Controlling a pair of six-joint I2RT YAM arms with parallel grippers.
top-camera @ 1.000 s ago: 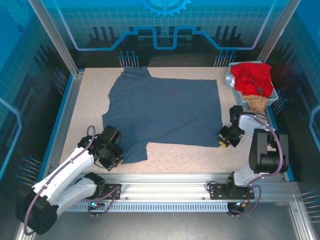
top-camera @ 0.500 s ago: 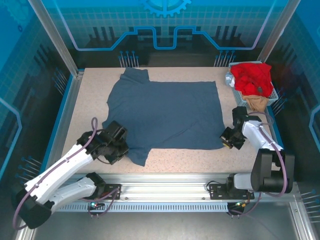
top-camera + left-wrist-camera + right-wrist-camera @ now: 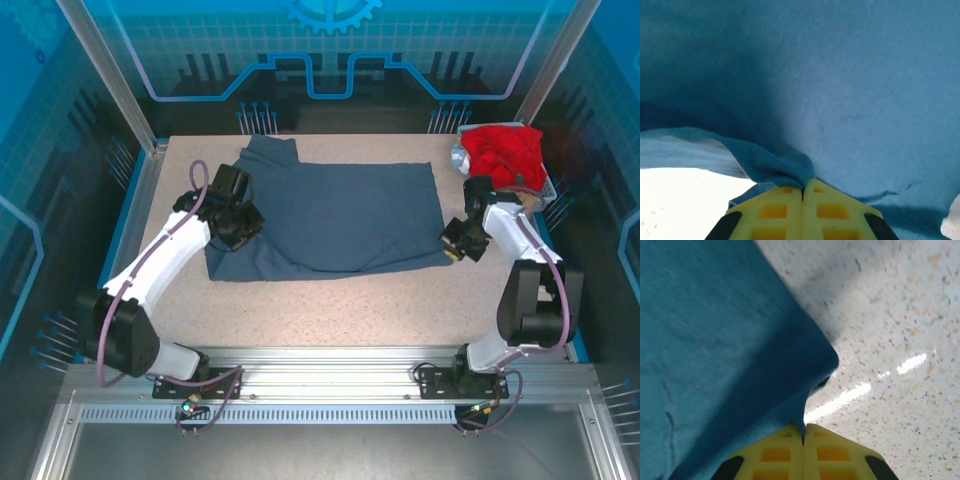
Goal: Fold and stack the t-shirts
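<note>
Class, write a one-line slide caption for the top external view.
Left claw and right claw pinch the slate-blue t-shirt mid-fold; a red t-shirt sits in the wire basket.

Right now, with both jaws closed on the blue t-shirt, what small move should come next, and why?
Probably carry both pinched corners a little farther over the slate-blue t-shirt, toward its far edge, the right one more. The left jaws and right jaws are each shut on its cloth, and the right pinch sits nearer the arms than the left, so the fold is not yet even.
</note>
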